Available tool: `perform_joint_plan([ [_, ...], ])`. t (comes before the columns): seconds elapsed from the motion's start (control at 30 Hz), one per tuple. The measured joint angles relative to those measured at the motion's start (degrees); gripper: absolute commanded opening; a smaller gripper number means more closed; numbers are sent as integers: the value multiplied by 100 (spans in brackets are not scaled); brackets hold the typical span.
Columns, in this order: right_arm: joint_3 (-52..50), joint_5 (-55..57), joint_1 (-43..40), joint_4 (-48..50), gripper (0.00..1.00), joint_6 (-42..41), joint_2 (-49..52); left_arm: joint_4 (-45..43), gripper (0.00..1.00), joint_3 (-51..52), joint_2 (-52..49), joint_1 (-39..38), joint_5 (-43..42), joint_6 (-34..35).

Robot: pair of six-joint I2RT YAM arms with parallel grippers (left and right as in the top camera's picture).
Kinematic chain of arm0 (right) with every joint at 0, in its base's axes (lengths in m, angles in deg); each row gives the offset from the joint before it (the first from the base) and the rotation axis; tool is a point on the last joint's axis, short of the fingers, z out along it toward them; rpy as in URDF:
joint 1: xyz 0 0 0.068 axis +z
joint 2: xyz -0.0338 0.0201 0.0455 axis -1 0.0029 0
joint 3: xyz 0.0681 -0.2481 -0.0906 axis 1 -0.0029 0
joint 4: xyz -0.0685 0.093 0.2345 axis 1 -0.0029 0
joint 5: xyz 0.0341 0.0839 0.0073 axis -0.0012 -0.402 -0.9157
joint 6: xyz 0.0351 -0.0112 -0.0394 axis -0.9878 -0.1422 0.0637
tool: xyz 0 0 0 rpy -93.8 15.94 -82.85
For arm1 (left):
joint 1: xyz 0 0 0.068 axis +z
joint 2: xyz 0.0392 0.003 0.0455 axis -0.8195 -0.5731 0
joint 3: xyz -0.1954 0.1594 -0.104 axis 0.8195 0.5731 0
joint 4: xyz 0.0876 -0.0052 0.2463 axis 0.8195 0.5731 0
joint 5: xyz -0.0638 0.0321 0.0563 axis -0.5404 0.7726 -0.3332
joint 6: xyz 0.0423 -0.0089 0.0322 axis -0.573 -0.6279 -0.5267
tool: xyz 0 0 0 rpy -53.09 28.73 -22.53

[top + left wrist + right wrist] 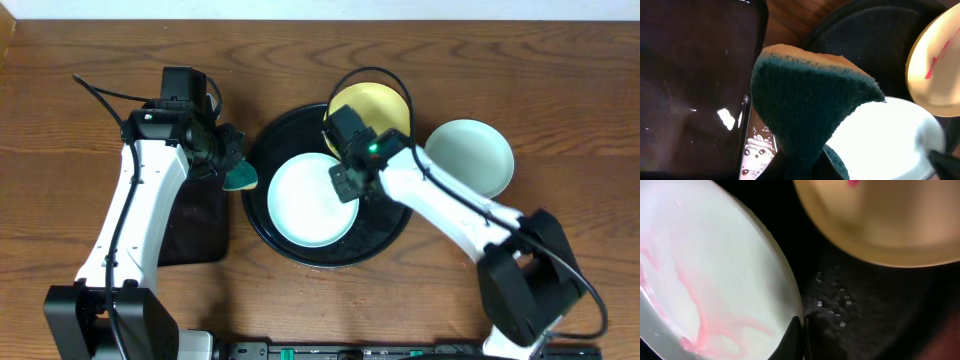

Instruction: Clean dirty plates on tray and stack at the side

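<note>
A light blue-mint plate with pink-red smears is held up over the round black tray. My right gripper is shut on this plate's right rim. A pale yellow plate with a red smear leans on the tray's far rim; it also shows in the right wrist view. A second blue-mint plate sits on the table right of the tray. My left gripper is shut on a green and orange sponge at the tray's left rim.
A rectangular black tray holding wet film lies under my left arm, left of the round tray; it fills the left of the left wrist view. Bare wood table surrounds both trays.
</note>
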Motion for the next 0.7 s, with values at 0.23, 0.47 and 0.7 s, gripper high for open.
perform_joint_plan([
  [0.23, 4, 1840, 472, -9, 1, 81, -682, 2, 7, 0, 0, 0, 44, 0],
  [0.47, 4, 3209, 774, 59, 1, 122, -1241, 2, 7, 0, 0, 0, 44, 0],
  [0.7, 26, 3705, 957, 59, 1, 247, -1414, 2, 7, 0, 0, 0, 46, 0],
])
